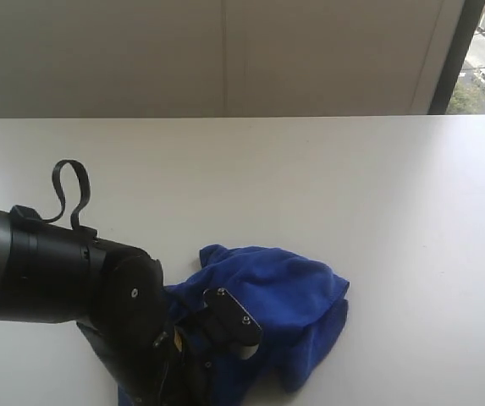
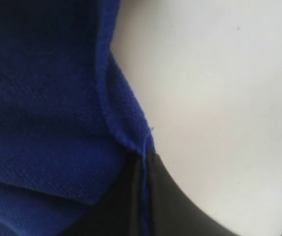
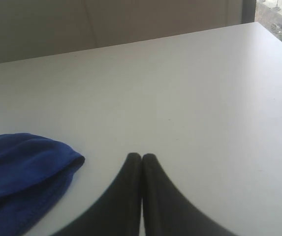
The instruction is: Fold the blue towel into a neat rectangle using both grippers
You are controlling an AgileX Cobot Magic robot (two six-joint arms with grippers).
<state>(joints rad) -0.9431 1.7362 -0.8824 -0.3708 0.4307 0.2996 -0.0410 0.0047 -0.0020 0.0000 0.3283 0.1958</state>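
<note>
One room: pale wall panels [image 1: 225,59] stand behind the bench's far edge. A window strip [image 1: 483,51] at the far right corner shows a street outside. Even daylight.
Bench: white, matt, smooth bench [image 1: 335,178]. Judged low in friction, so cloth should slide when dragged rather than stay put.
Left arm: bulky black left arm [image 1: 56,271] reaches in from the left edge and covers part of the towel. A cable loop [image 1: 71,190] stands up on top of it.
Towel, place: blue towel [image 1: 284,292] lies by the bench edge opposite the wall, somewhat left of middle and well apart from the right edge.
Towel, state: rumpled heap, not flat. Layers lap over one another, no corner shows plainly, and no tag is seen.
Towel, handling (judgement): soft, limp and light, so it will sag from any single grip. The pile should give the fingers good bite. Nothing fragile.
Towel, where to hold (judgement): along the hem [image 2: 126,123], close to a corner, one corner per hand so the cloth hangs open.
Left hand: left hand [image 2: 143,196] is clenched on the towel's hem, which runs down between its two black fingers.
Right hand: right hand [image 3: 141,160] is clenched on nothing, tips touching, over bare bench with the towel's rounded fold nearby. It does not appear in the exterior view.
</note>
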